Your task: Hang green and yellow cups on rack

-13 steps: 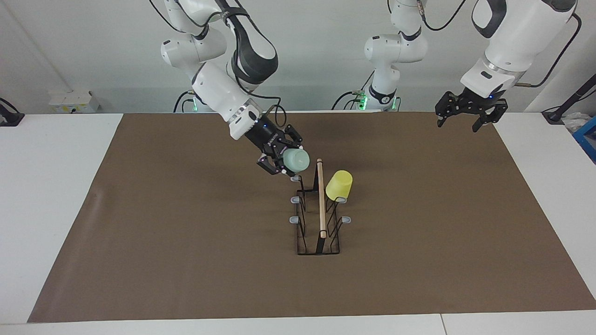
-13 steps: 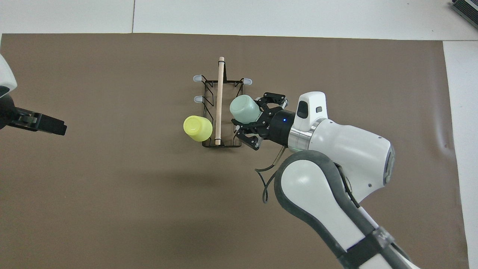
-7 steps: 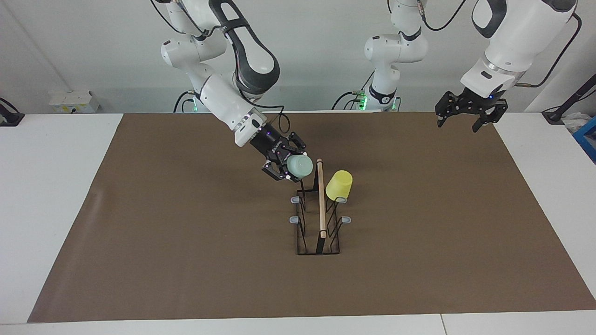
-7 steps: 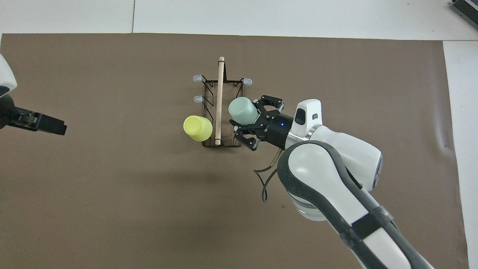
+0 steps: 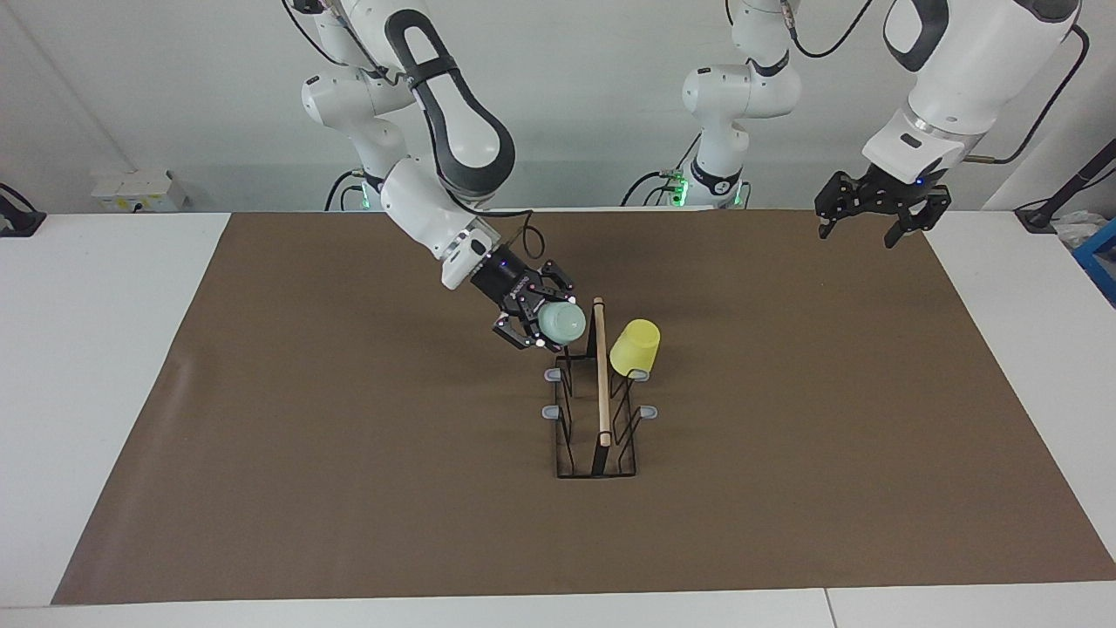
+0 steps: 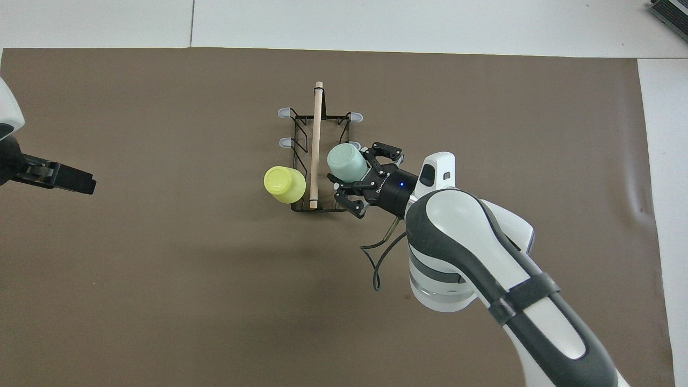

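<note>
The black wire rack (image 5: 602,410) with a wooden dowel stands mid-table; it also shows in the overhead view (image 6: 316,134). The yellow cup (image 5: 635,346) hangs upside down on a prong on the rack's left-arm side, and shows from above (image 6: 284,184). My right gripper (image 5: 545,318) is shut on the pale green cup (image 5: 562,323). It holds the cup tilted, base up, over the prong nearest the robots on the rack's right-arm side (image 6: 346,163). That prong is hidden under the cup. My left gripper (image 5: 859,234) waits open and raised over the mat's edge at the left arm's end.
A brown mat (image 5: 349,453) covers most of the white table (image 5: 105,349). Four grey-tipped prongs (image 5: 553,375) of the rack stay bare on the sides. A cable (image 6: 379,258) loops from my right wrist.
My right gripper has carried the green cup down and a little closer to the rack's dowel, and now covers the nearest prong. The left arm, yellow cup and rack have not moved.
</note>
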You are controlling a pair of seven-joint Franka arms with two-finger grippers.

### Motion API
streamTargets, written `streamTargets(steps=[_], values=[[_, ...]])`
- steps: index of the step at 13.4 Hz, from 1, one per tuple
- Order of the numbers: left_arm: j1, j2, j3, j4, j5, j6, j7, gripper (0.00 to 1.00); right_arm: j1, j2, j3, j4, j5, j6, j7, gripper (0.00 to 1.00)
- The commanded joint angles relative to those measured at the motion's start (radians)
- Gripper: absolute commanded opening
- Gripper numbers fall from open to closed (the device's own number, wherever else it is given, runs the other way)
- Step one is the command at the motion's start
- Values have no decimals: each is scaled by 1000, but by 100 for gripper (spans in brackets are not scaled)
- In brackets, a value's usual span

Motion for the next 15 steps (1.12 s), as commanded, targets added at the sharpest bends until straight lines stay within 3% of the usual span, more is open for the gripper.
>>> streamTargets(steps=[1, 15], values=[[1, -10, 0, -1, -9, -15, -9, 100, 12, 13, 2, 25, 81, 7, -63, 59], [1, -10, 0, -1, -9, -15, -9, 100, -50, 8, 1, 17, 176, -42, -224, 59]])
